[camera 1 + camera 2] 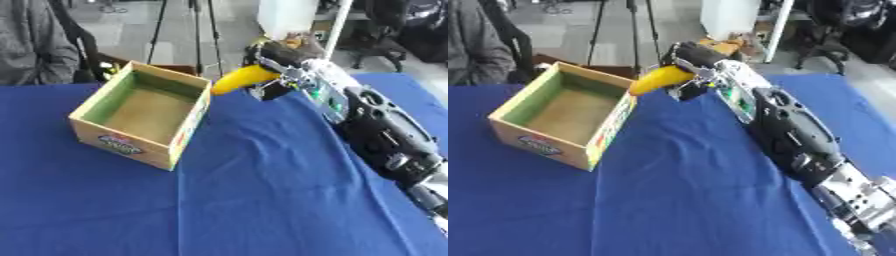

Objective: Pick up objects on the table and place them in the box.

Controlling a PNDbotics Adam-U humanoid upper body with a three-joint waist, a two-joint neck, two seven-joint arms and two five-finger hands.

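A blue cloth [262, 200] covers the table and lies in soft wrinkles across the near part. From the lower right corner the robot's right arm [385, 135] stretches diagonally up and away over the cloth, black casing with silver joints and small green lights on the forearm. To the left of it, a little farther back, stands the box [131, 145], an open cardboard carton with a green inner lining, a bare brown floor and a coloured label on its near wall; nothing shows inside it. At the far end of the arm the right hand [689, 57] has its fingers curled round the back end of a banana [658, 80], which is lifted clear of the cloth. The yellow fruit slants down and to the left from the hand, and its free tip hangs just beside the box's far right corner, at about the height of the rim; whether it touches the rim cannot be told. The left hand shows in neither view. Beyond the table lie a grey floor and tripod legs [188, 30].
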